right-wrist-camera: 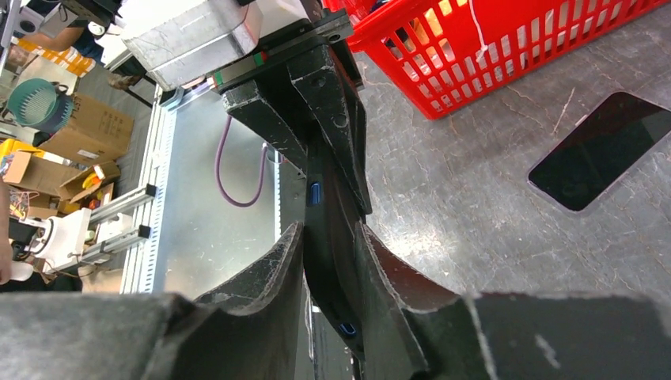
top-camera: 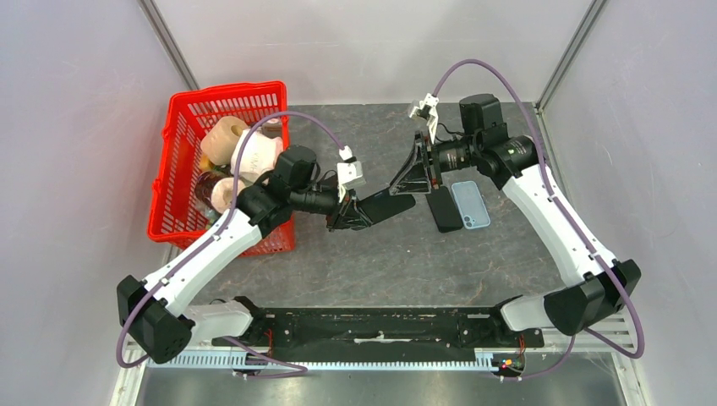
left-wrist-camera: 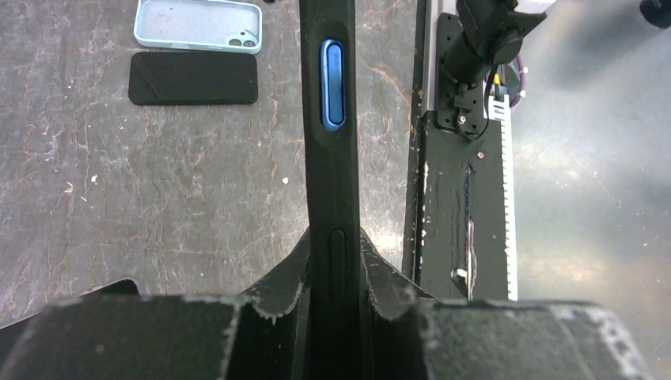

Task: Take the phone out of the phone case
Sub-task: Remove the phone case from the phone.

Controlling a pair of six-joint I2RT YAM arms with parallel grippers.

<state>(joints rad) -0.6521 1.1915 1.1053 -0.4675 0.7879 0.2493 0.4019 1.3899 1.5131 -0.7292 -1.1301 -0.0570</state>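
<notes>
A black phone case (top-camera: 387,205) is held in the air between both arms. In the left wrist view I see the phone case (left-wrist-camera: 332,158) edge on, with a blue side button. My left gripper (left-wrist-camera: 336,265) is shut on that edge. My right gripper (right-wrist-camera: 332,237) is closing on the other end of the phone case (right-wrist-camera: 336,206), which bows slightly between the fingers. From above, the left gripper (top-camera: 359,213) and the right gripper (top-camera: 400,189) stand close together. I cannot make out the phone inside the case.
A bare black phone (top-camera: 444,209) and an empty pale blue case (top-camera: 470,204) lie side by side on the table right of the grippers. A red basket (top-camera: 182,161) with rolls and bottles stands at the left. Grey walls close in both sides.
</notes>
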